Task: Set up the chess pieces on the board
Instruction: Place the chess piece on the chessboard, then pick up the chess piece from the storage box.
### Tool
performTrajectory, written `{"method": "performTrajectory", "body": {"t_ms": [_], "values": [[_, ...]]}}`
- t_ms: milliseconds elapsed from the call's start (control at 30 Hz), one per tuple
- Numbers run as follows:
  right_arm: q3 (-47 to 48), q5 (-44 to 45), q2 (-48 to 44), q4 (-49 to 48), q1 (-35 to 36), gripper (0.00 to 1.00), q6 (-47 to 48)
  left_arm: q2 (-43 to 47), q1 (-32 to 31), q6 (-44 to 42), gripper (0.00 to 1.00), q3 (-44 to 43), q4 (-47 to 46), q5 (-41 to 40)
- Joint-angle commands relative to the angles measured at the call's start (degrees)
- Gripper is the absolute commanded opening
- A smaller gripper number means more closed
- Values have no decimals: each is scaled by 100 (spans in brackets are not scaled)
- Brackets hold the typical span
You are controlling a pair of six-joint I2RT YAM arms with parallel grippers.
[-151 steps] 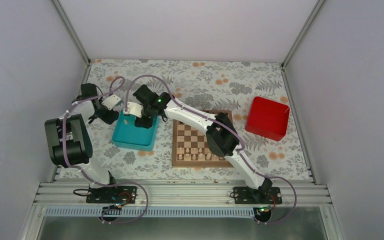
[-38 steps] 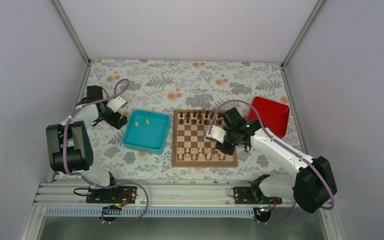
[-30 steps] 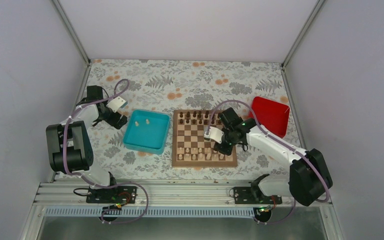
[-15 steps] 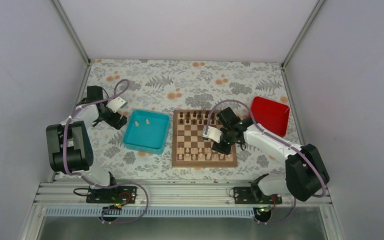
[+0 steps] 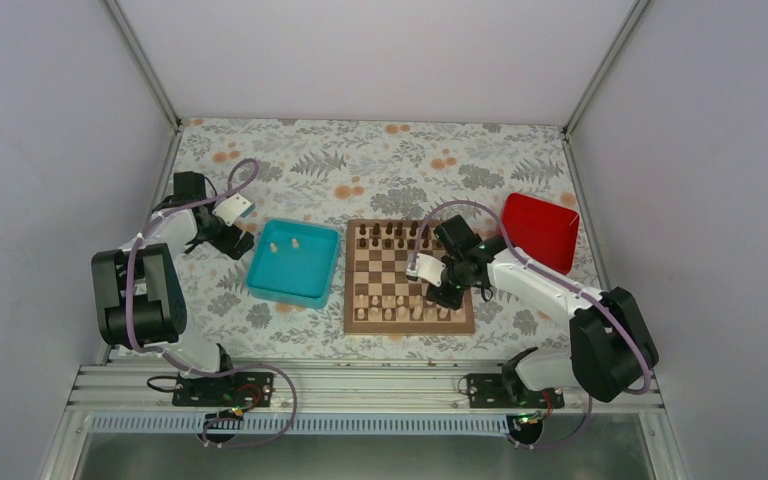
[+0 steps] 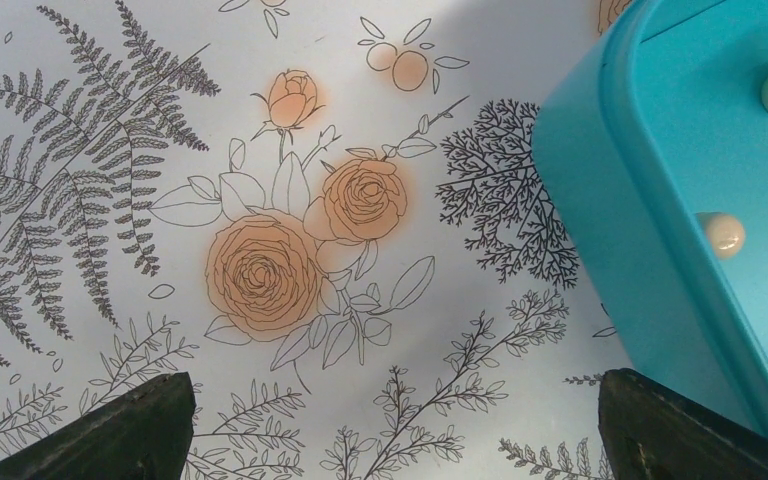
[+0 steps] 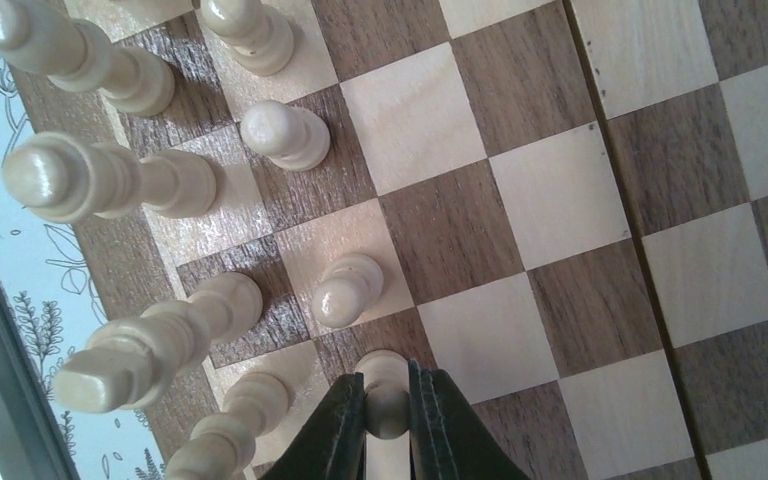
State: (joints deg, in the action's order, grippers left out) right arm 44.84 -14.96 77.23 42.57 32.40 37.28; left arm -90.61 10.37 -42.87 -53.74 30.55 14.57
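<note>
Right wrist view shows the right hand (image 7: 387,405), its two fingers clamped on a pale pawn (image 7: 385,372) in the second row from the near side of the board (image 7: 560,200). Other pale chess pieces (image 7: 280,133) stand just beside it in two rows. Dark pieces (image 5: 390,231) line the board's far side. The board lies toward the near edge of the desk (image 5: 410,160), right of centre. The left hand (image 6: 400,435), fingers wide apart and holding nothing, hovers near the desk's left edge. It is beside a teal tray (image 6: 600,200) containing two loose pale pieces (image 6: 725,233).
</note>
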Motion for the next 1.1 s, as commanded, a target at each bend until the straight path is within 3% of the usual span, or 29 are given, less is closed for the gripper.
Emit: {"method": "performTrajectory", "body": {"t_ms": [0, 233, 433, 667, 733, 1067], "values": [[-94, 85, -50, -101, -66, 12, 98, 146, -14, -55, 100, 57, 37, 12], [404, -189, -252, 430, -77, 35, 131, 173, -9, -107, 100, 99, 50, -2], [1589, -534, -216, 991, -77, 48, 103, 196, -4, -108, 100, 97, 59, 59], [3381, -633, 930, 1077, 324, 52, -104, 381, -9, -38, 100, 23, 73, 84], [3813, -593, 1290, 888, 589, 58, -232, 465, -9, 5, 100, 52, 23, 56], [5253, -353, 3289, -26, 1509, 64, -321, 590, -10, 199, 100, 106, -86, 75]]}}
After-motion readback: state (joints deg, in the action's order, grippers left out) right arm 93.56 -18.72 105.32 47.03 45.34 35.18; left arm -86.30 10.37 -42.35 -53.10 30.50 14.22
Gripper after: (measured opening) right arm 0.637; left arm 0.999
